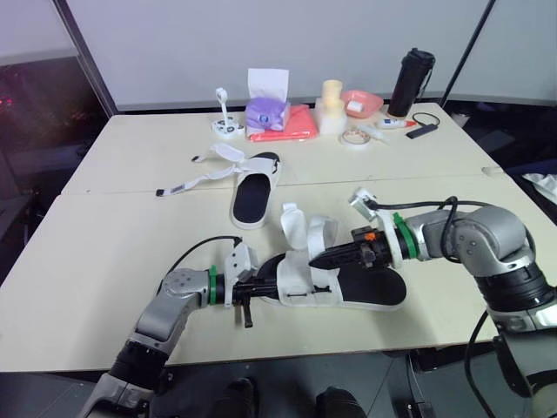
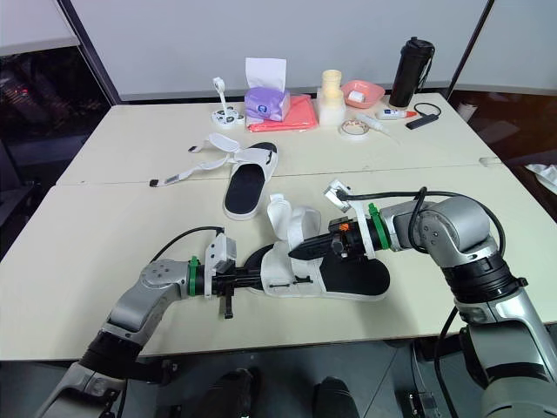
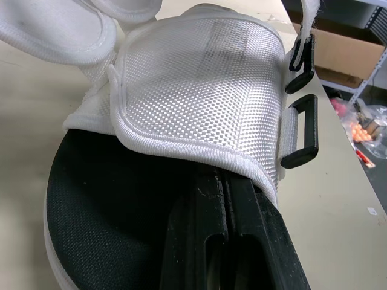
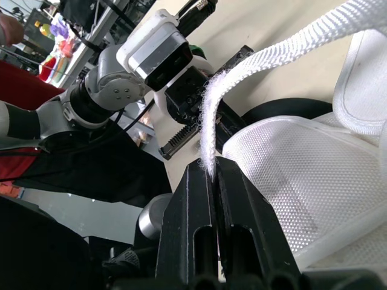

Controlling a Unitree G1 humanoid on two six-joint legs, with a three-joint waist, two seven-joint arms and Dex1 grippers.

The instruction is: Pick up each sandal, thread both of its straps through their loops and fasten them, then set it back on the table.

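Observation:
The near sandal (image 1: pixel 365 286), black sole with white mesh upper, lies on the table (image 1: pixel 104 261) near the front edge. My left gripper (image 1: pixel 275 289) is shut, the fingertips tucked under the mesh flap (image 3: pixel 199 84). Two black loops (image 3: pixel 301 130) hang at the flap's side. My right gripper (image 1: pixel 315 259) is shut on a white strap (image 4: pixel 242 72) above the upper, and the strap runs up and away from the fingers (image 4: pixel 205 217). The second sandal (image 1: pixel 254 193) lies farther back with its straps (image 1: pixel 198 178) spread open to the left.
Along the far edge stand a tissue box (image 1: pixel 266 109), a pink cloth (image 1: pixel 291 124), a cream cylinder (image 1: pixel 331 106), a pink bowl (image 1: pixel 360 103), a tape roll (image 1: pixel 353 138) and a black bottle (image 1: pixel 411 82). A seam (image 1: pixel 130 192) joins two tabletops.

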